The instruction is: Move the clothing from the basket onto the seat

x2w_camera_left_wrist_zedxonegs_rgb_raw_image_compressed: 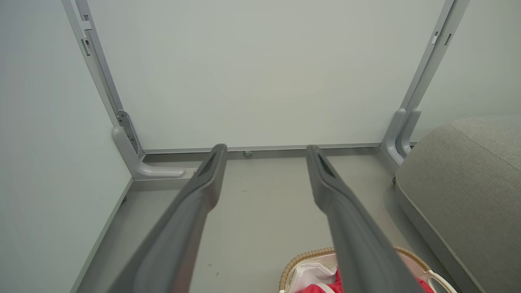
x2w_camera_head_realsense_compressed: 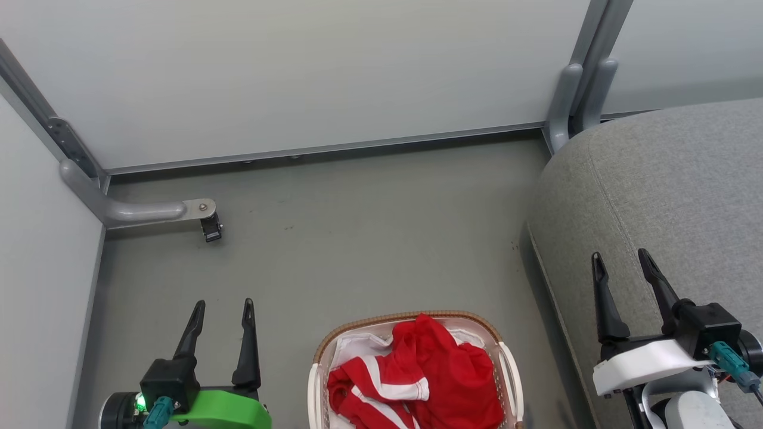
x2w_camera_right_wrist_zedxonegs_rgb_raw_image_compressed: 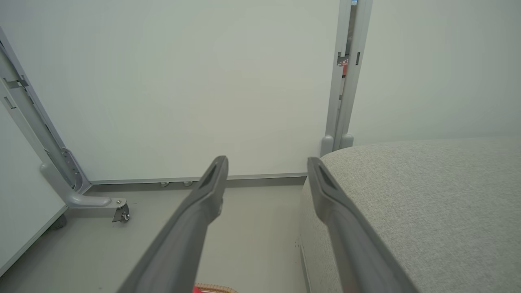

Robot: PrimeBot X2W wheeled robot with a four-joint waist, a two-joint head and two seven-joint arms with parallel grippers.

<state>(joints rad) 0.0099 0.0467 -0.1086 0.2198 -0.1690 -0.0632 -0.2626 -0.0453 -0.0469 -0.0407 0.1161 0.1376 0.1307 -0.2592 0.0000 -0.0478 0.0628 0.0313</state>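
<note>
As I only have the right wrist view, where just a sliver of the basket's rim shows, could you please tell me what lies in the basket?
Observer: Red clothing with white stripes is heaped in the basket, with a white cloth showing beside it.
Operator: Thank you. Where is the left gripper?
Observer: The left gripper is open and empty, over the floor to the left of the basket.
Operator: And how does the basket stand relative to the seat?
Observer: It stands on the floor to the left of the seat, with a strip of floor between them.
</note>
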